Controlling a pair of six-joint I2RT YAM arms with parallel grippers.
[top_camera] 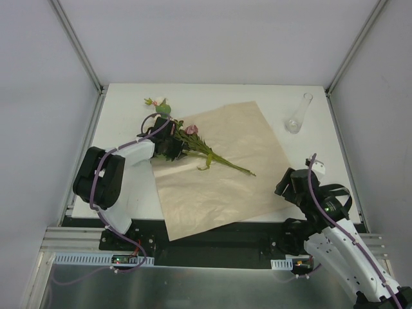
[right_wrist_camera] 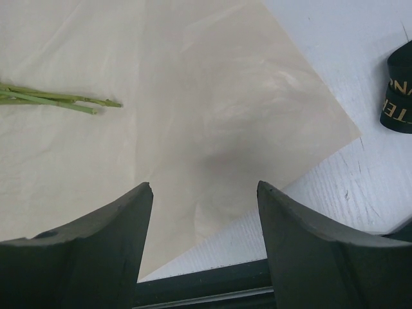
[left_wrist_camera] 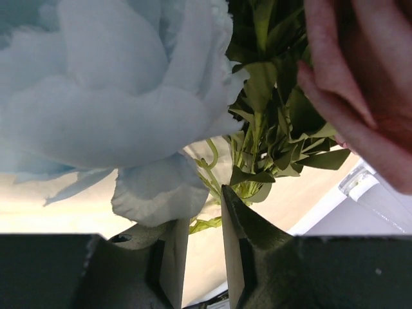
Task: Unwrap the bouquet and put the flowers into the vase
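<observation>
The bouquet is undone. Its tan paper (top_camera: pixel 225 167) lies flat on the table, and the flowers (top_camera: pixel 193 145) lie across it with heads at the far left and stem ends (right_wrist_camera: pixel 58 100) toward the middle. My left gripper (top_camera: pixel 168 145) sits at the bundle just below the heads. In its wrist view the jaws (left_wrist_camera: pixel 203 206) stand a narrow gap apart, with green stems (left_wrist_camera: pixel 251 167) just past the tips, a pale blue blossom (left_wrist_camera: pixel 116 96) and a pink rose (left_wrist_camera: pixel 367 84). The right gripper (right_wrist_camera: pixel 205 187) is open over the paper's near right corner. The clear vase (top_camera: pixel 299 116) stands at the far right.
A black ribbon with gold lettering (right_wrist_camera: pixel 398 90) lies on the white table (top_camera: pixel 129 116) right of the paper's corner. Metal frame posts (top_camera: pixel 77 45) rise at the far corners. The paper's near corner hangs over the table's front edge (top_camera: pixel 257 222).
</observation>
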